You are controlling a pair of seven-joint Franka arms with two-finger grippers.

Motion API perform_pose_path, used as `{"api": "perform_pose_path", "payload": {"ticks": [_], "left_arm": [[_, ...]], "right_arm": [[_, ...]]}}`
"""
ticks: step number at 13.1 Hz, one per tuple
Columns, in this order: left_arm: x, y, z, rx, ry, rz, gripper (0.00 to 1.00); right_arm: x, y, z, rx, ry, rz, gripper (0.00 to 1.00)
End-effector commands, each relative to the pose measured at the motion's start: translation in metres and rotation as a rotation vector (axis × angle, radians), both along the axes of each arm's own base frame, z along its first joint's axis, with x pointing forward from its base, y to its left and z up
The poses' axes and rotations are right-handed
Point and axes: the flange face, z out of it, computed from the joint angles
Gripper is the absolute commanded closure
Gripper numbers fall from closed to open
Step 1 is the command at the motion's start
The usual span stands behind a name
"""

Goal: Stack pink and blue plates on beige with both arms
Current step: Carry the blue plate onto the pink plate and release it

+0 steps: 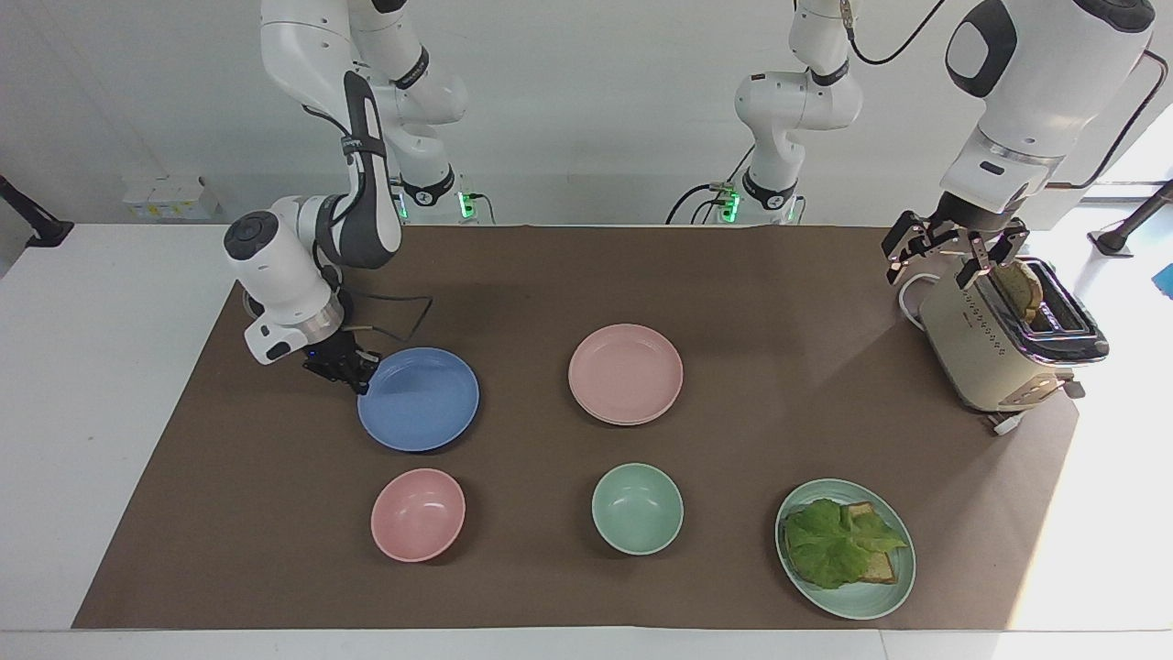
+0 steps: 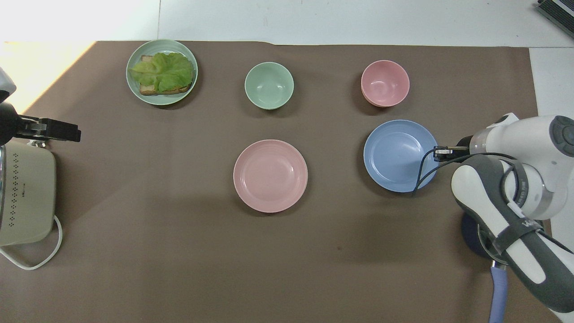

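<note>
The right gripper [image 1: 353, 371] is pinched shut on the rim of the round periwinkle-blue matte plate [image 1: 420, 399], at the edge toward the right arm's end of the table. That blue plate looks raised off the brown mat [image 1: 568, 275]. Beside it, toward the left arm's end, lies the round pale-pink plate [image 1: 626, 373]; a thin beige rim [image 1: 616, 420] shows beneath it. Farther from the robots than the blue plate sits the small pink bowl [image 1: 418, 514]. The left gripper [image 1: 953, 247] waits with fingers spread over the cream toaster [image 1: 994, 353].
</note>
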Motion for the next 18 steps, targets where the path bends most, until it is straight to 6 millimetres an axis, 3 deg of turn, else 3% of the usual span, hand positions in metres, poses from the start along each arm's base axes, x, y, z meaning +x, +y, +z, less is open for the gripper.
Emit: {"api": "perform_pose_path", "payload": {"ticks": [1, 3, 4, 6, 8, 9, 12, 13, 18], "left_arm": [[0.000, 0.002, 0.003, 0.020, 0.007, -0.006, 0.00], [0.000, 0.002, 0.003, 0.020, 0.008, -0.006, 0.00], [0.000, 0.002, 0.002, 0.020, 0.010, -0.006, 0.00], [0.000, 0.002, 0.003, 0.020, 0.007, -0.006, 0.00], [0.000, 0.002, 0.003, 0.020, 0.007, -0.006, 0.00], [0.000, 0.002, 0.003, 0.020, 0.008, -0.006, 0.00], [0.000, 0.002, 0.002, 0.020, 0.010, -0.006, 0.00], [0.000, 0.002, 0.003, 0.020, 0.008, -0.006, 0.00], [0.000, 0.002, 0.003, 0.020, 0.008, -0.006, 0.00]], "right_arm": [[-0.008, 0.023, 0.059, 0.035, -0.025, -0.012, 1.00], [-0.017, 0.042, 0.086, 0.041, -0.032, 0.004, 1.00], [-0.020, 0.062, 0.099, 0.048, -0.049, 0.001, 1.00], [-0.018, 0.109, 0.104, 0.060, -0.063, 0.006, 1.00], [-0.013, 0.149, 0.095, 0.071, -0.043, -0.021, 1.00], [-0.012, 0.181, 0.091, 0.075, -0.036, -0.001, 1.00], [-0.014, 0.251, 0.070, 0.089, 0.010, -0.045, 1.00], [-0.016, 0.266, 0.065, 0.096, 0.008, -0.072, 1.00], [-0.031, 0.305, 0.026, 0.125, 0.085, -0.142, 1.00]]}}
